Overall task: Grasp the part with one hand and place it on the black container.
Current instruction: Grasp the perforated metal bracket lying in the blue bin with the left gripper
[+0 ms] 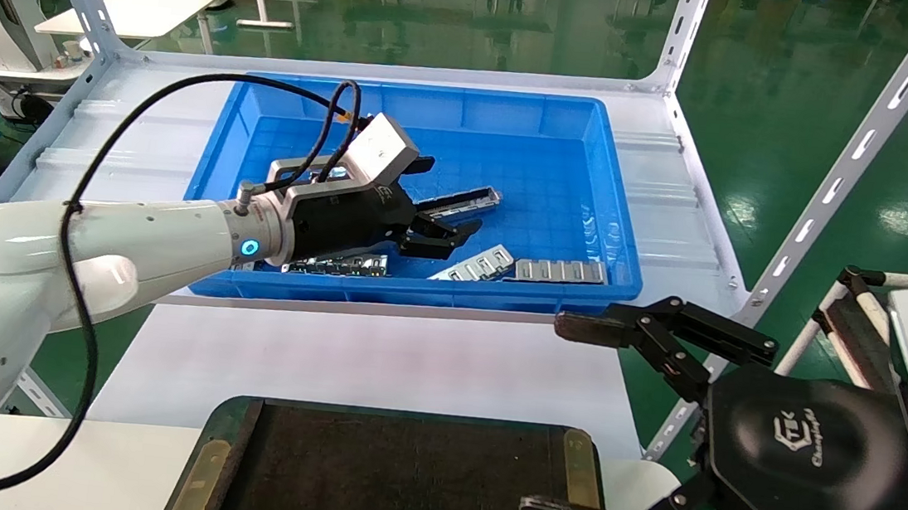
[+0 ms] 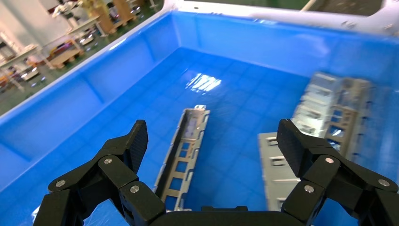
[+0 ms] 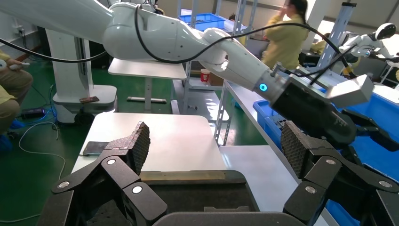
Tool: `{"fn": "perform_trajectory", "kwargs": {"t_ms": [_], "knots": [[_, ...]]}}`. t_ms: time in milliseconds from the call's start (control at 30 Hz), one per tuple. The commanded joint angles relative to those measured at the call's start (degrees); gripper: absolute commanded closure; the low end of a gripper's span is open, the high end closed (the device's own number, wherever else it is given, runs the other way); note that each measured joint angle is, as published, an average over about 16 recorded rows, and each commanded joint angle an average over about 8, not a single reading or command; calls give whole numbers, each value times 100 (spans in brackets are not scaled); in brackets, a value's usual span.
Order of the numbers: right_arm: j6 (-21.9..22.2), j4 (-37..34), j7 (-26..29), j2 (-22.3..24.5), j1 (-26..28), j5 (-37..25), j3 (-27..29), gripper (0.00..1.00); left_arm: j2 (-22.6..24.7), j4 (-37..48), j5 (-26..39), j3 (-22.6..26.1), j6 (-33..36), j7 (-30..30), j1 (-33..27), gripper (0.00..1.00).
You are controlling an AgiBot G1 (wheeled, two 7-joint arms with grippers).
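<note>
Blue bin [image 1: 591, 218], part [image 1: 459, 203] half-hidden

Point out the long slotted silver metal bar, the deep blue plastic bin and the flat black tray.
Long slotted silver metal bar [image 2: 184, 153]: left wrist view, mid-length.
Deep blue plastic bin [image 1: 575, 125]: head view, far wall.
Flat black tray [image 1: 399, 483]: head view, bare floor.
</note>
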Motion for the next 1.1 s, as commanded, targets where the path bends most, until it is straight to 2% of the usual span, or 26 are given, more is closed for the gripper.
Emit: {"fn": "perform_trajectory", "kwargs": {"t_ms": [33,433,500,700,767,1100], "knots": [[0,0,0,0,0,0,0,0,138,289,17,-8,-130,153,-98,0],[1,0,-1,0,0,1,-1,1,341,945,-140,76,-561,487,-264,0],[1,0,-1,1,0,1,-1,24,350,961,-166,119,-596,477,-264,16],[1,0,-1,1,1,1,-2,98,369,935,-237,295,-715,366,-242,91],[1,0,-1,1,1,1,-2,100,373,907,-263,365,-765,313,-228,100],[1,0,-2,1,1,2,-3,100,372,765,-406,727,-1049,78,-142,100]]}}
